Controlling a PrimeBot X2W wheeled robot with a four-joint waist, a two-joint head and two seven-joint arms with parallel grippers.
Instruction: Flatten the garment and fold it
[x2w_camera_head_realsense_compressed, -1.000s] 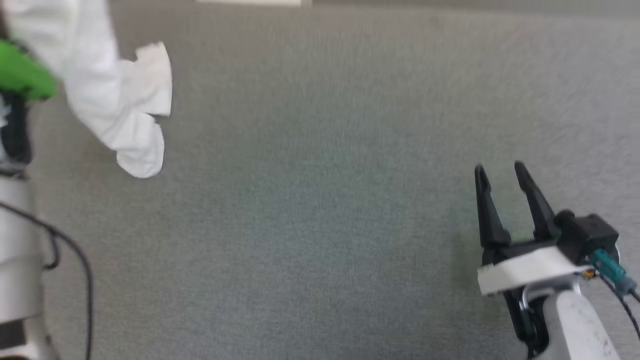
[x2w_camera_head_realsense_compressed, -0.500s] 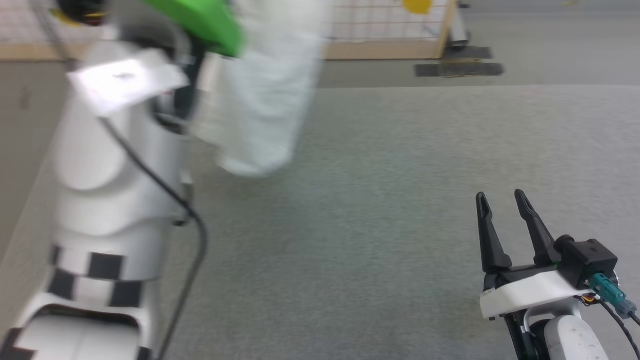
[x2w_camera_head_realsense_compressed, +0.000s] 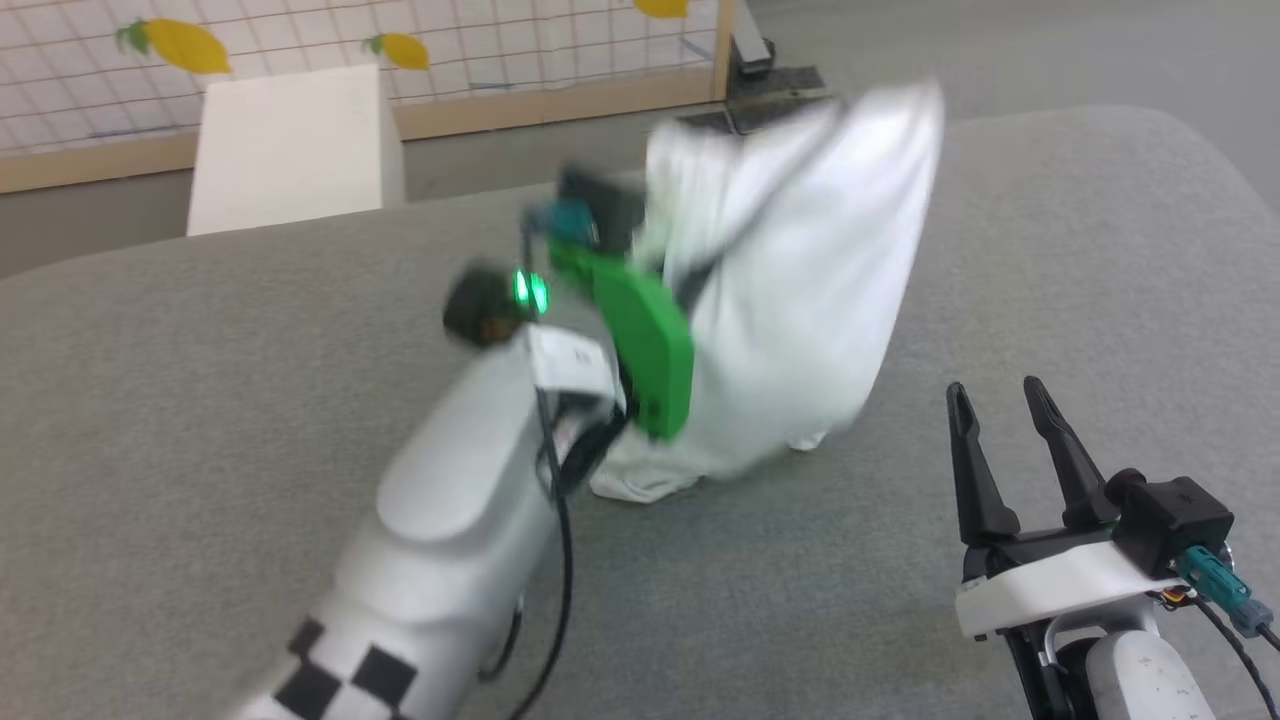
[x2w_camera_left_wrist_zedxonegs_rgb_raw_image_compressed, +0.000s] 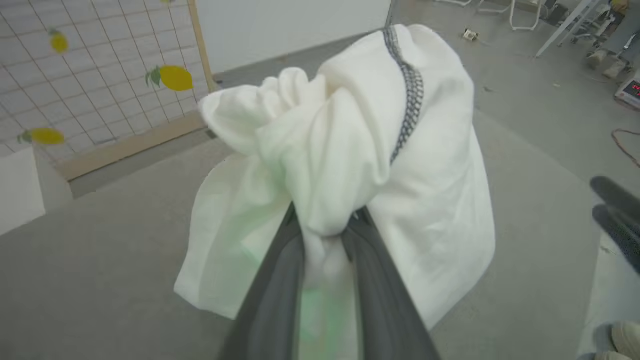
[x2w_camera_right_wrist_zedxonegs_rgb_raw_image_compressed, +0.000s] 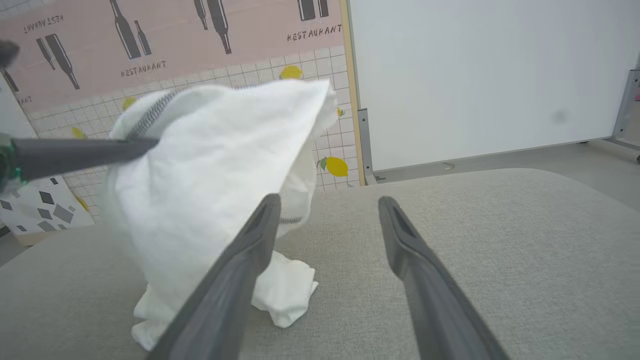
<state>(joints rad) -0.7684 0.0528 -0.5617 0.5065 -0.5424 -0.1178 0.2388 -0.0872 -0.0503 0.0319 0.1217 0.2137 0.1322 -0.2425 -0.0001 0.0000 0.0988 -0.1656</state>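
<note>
- Pinches a gathered bunch of the garment (x2w_camera_left_wrist_zedxonegs_rgb_raw_image_compressed: 350, 140) between the fingers of the left claw (x2w_camera_left_wrist_zedxonegs_rgb_raw_image_compressed: 325, 222), jaws drawn nearly together on the cloth.
- Holds that white shirt raised over the grey tabletop (x2w_camera_head_realsense_compressed: 200, 400), lowest folds touching the surface (dark zigzag seam running across the top).
- Leaves the right claw (x2w_camera_head_realsense_compressed: 995, 395) spread wide and empty, low on the right, apart from the cloth.
- Places a white box (x2w_camera_head_realsense_compressed: 290, 150) beyond the far left edge.

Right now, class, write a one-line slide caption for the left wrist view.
Left pincer shut on a bunched white shirt, dark zigzag seam on top, over a grey fabric surface.
</note>
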